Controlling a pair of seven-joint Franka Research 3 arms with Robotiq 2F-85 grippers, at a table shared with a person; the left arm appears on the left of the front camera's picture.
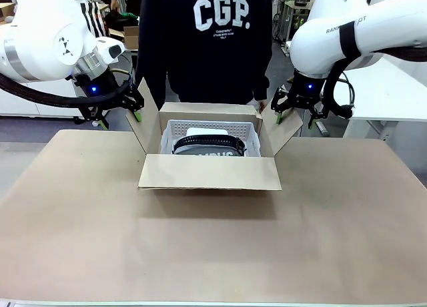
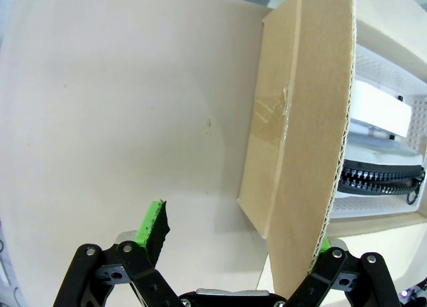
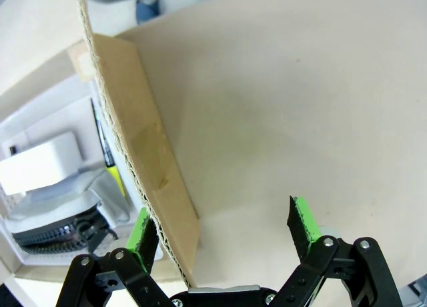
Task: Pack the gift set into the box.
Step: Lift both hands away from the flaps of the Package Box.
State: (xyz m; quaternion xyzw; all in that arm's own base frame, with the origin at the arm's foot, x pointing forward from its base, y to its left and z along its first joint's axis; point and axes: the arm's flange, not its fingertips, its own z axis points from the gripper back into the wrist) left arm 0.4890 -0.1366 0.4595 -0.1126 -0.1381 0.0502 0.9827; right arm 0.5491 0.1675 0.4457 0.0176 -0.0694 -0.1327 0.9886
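Tools stand released, the left tool (image 1: 120,117) and right tool (image 1: 295,117) each straddling a raised side flap (image 2: 300,120) of the box (image 1: 210,172) on the desk (image 1: 200,253). Inside, the gift set (image 1: 207,145) already lies; only closing the flaps seems left.

A person (image 1: 220,53) in a dark sweatshirt printed "CGP." stands behind the tan table (image 1: 200,253).
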